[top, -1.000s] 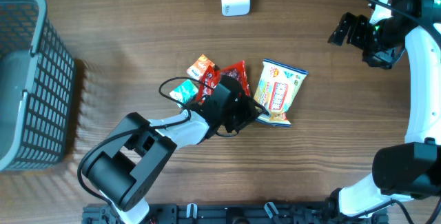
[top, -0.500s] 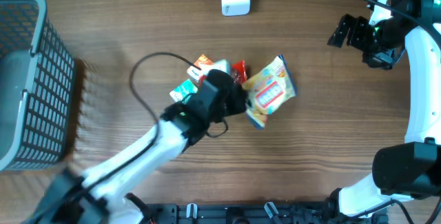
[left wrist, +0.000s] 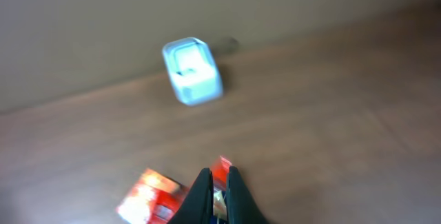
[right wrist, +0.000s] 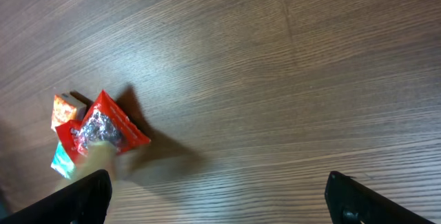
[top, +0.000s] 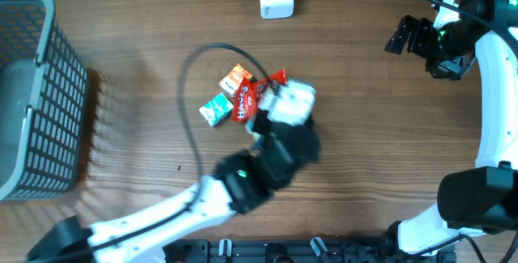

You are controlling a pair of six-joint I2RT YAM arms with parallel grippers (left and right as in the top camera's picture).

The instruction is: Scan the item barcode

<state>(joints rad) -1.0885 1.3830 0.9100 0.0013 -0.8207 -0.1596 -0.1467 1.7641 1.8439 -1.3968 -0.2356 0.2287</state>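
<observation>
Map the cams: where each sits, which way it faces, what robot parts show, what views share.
Overhead: fixed above the table, looking straight down; blurred left arm with a pale snack bag, and right arm, show.
Left wrist: behind the left gripper, shut on that bag, facing across the table toward the white scanner.
Right wrist: raised, looking down at the red packet; open right gripper fingertips at bottom corners.
Shared: overhead and left wrist show the scanner; overhead and right wrist, the red packet.
</observation>
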